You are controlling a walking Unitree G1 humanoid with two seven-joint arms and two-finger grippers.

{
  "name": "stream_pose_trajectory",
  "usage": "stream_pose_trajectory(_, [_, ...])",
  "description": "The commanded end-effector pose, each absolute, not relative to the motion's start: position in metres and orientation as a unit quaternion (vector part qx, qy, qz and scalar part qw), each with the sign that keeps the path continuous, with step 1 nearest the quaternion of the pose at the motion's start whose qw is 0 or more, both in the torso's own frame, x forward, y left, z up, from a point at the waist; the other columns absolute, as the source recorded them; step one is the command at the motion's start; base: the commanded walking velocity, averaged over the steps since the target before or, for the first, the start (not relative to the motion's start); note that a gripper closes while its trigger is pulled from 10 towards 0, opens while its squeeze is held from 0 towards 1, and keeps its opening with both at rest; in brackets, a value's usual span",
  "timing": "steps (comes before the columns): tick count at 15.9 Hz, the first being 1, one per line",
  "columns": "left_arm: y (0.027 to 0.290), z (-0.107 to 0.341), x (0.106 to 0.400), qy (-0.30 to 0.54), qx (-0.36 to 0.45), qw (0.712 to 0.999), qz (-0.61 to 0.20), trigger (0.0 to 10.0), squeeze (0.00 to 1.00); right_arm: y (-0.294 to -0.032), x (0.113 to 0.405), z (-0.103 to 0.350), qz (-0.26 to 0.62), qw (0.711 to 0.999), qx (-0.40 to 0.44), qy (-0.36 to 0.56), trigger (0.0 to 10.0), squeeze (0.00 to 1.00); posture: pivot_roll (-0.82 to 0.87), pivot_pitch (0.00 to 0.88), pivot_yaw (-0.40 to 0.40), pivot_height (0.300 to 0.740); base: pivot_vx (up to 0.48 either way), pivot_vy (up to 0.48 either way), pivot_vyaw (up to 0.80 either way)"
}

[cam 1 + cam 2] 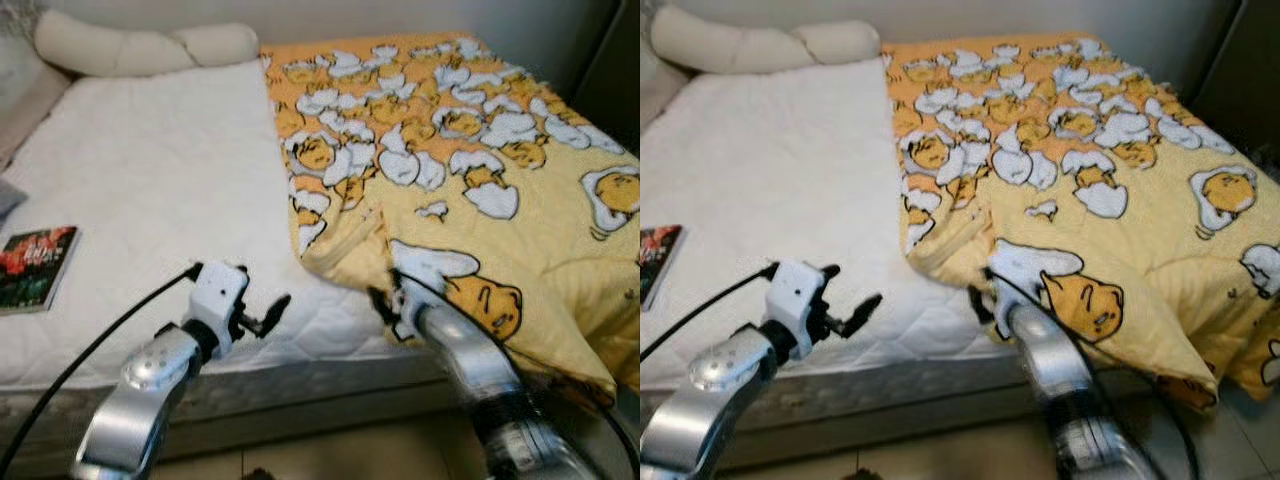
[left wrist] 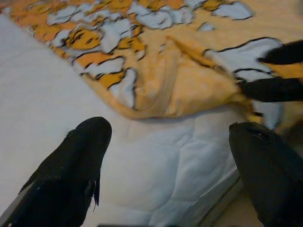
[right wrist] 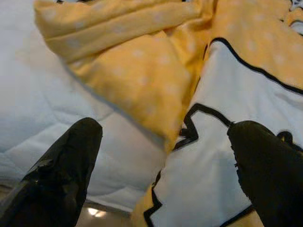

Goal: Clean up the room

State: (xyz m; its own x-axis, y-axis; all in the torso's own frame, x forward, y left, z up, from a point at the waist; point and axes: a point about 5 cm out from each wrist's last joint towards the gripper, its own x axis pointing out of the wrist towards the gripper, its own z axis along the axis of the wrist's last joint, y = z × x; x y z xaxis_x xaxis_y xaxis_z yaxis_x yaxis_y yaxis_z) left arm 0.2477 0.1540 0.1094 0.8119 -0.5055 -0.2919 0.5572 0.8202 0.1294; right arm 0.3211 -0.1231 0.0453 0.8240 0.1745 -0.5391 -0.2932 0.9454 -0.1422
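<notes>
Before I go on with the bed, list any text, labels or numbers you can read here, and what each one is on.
Book at the robot's left on the white mattress: light lettering across its dark red cover, too blurred to read.
Yellow blanket: cartoon egg figures, no words I can make out.
Grippers: no legible labels.

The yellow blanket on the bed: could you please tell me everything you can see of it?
The yellow blanket is soft quilted fabric printed with white-and-yellow egg cartoon figures, orange-toned toward the head of the bed. It covers the right half of the white mattress, rumpled, its near left corner folded over, its right side spilling over the bed's edge. The right gripper is open, astride the folded edge. The left gripper is open over bare mattress, beside the blanket and apart from it.
</notes>
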Motion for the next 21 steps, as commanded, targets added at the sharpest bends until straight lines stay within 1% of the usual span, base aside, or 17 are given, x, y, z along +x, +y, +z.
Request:
stream_pose_trajectory(1, [0.15, 0.11, 0.247, 0.135, 0.108, 0.935, -0.311, 10.0, 0.0, -0.121, 0.326, 0.04, 0.12, 0.942, -0.143, 0.279, 10.0, 1.0, 0.06, 0.0, 0.051, 0.74, 0.0, 0.0, 0.0])
stream_pose_trajectory(2, [0.146, 0.112, 0.243, 0.144, 0.109, 0.919, -0.351, 10.0, 0.0, -0.119, 0.335, 0.043, 0.113, 0.934, -0.19, 0.279, 10.0, 0.34, 0.07, 0.0, 0.05, 0.74, 0.0, 0.0, 0.0])
stream_pose_trajectory(3, [0.144, 0.112, 0.241, 0.152, 0.114, 0.91, -0.368, 10.0, 0.0, -0.119, 0.338, 0.044, 0.103, 0.93, -0.209, 0.284, 10.0, 0.0, 0.08, 0.003, 0.049, 0.74, 0.0, 0.0, 0.0])
stream_pose_trajectory(5, [0.144, 0.114, 0.237, 0.162, 0.124, 0.899, -0.388, 10.0, 0.0, -0.119, 0.343, 0.046, 0.091, 0.923, -0.233, 0.291, 10.0, 0.0, 0.11, 0.046, 0.045, 0.74, 0.0, 0.0, 0.0])
stream_pose_trajectory(6, [0.145, 0.117, 0.235, 0.165, 0.13, 0.894, -0.395, 10.0, 0.0, -0.119, 0.346, 0.047, 0.082, 0.919, -0.245, 0.299, 10.0, 0.0, 0.14, 0.089, 0.038, 0.74, 0.0, 0.0, 0.0])
stream_pose_trajectory(7, [0.146, 0.118, 0.234, 0.166, 0.132, 0.893, -0.396, 10.0, 0.0, -0.12, 0.346, 0.047, 0.076, 0.918, -0.245, 0.303, 10.0, 0.0, 0.14, 0.089, 0.038, 0.74, 0.0, 0.0, 0.0])
stream_pose_trajectory(8, [0.147, 0.118, 0.228, 0.173, 0.132, 0.892, -0.397, 10.0, 0.0, -0.123, 0.346, 0.045, 0.056, 0.924, -0.206, 0.316, 10.0, 0.0, 0.16, 0.114, 0.032, 0.74, 0.0, 0.0, 0.0])
stream_pose_trajectory(9, [0.148, 0.119, 0.223, 0.178, 0.131, 0.89, -0.398, 10.0, 0.0, -0.124, 0.346, 0.044, 0.047, 0.927, -0.188, 0.322, 2.0, 0.0, 0.17, 0.128, 0.027, 0.74, 0.0, 0.0, 0.0])
stream_pose_trajectory(10, [0.148, 0.118, 0.219, 0.183, 0.131, 0.889, -0.4, 10.0, 0.0, -0.126, 0.346, 0.044, 0.043, 0.927, -0.184, 0.323, 0.0, 0.0, 0.17, 0.135, 0.023, 0.74, 0.0, 0.0, 0.0])
stream_pose_trajectory(15, [0.146, 0.118, 0.213, 0.192, 0.128, 0.886, -0.401, 10.0, 0.0, -0.128, 0.344, 0.041, 0.041, 0.919, -0.214, 0.327, 0.0, 0.0, 0.18, 0.13, 0.017, 0.74, 0.0, 0.0, 0.0])
stream_pose_trajectory(21, [0.145, 0.119, 0.211, 0.195, 0.129, 0.884, -0.404, 10.0, 0.0, -0.133, 0.343, 0.04, 0.034, 0.918, -0.221, 0.328, 0.0, 0.0, 0.17, 0.116, 0.017, 0.74, 0.0, 0.0, 0.0])
